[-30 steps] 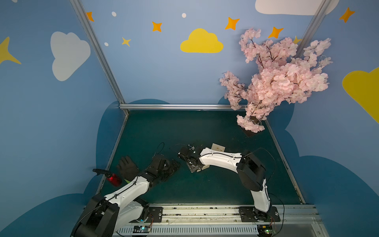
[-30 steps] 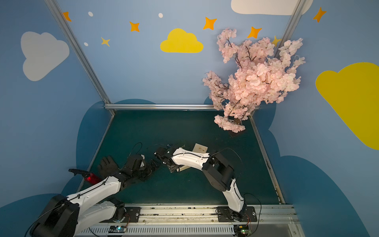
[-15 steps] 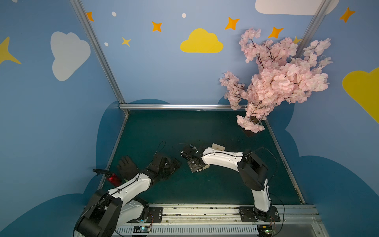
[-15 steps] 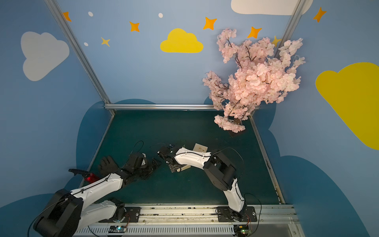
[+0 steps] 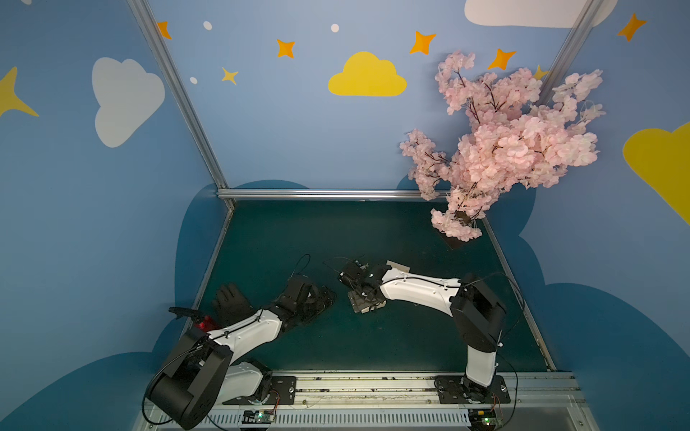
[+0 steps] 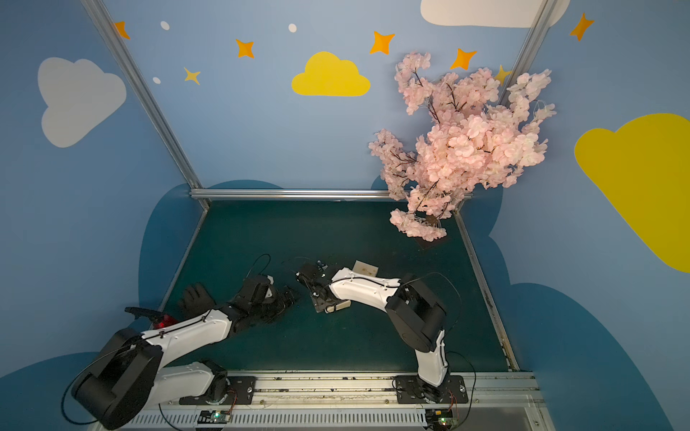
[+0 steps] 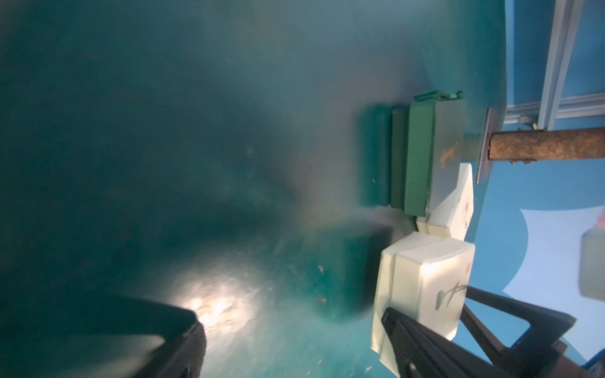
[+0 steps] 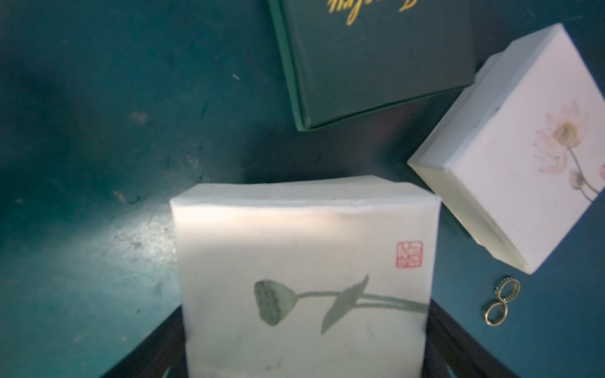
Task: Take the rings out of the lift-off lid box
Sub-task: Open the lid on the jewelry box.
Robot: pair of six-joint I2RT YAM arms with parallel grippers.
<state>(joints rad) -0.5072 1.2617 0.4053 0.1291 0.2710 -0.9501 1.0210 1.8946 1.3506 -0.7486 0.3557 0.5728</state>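
white square cardboard box (image 8: 304, 248): green lotus-pod print, red seal stamp. second white cardboard box (image 8: 510, 147): pale pink lotus flower. dark green flat box (image 8: 376, 59): gold script lettering. small metal rings (image 8: 500, 299): gold-toned. table (image 8: 82, 131): teal. wall (image 5: 280, 130): blue, yellow/white clouds, orange stars.

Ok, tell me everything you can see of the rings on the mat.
Two rings show, only in the right wrist view: thin metal bands, dull gold in this light. One has a beaded rim; the other looks plainer. Both lie on the green mat, outside any box, touching each other. They sit just off a corner of the flower box, apart from it, beside the pod box. Nothing else touches them.
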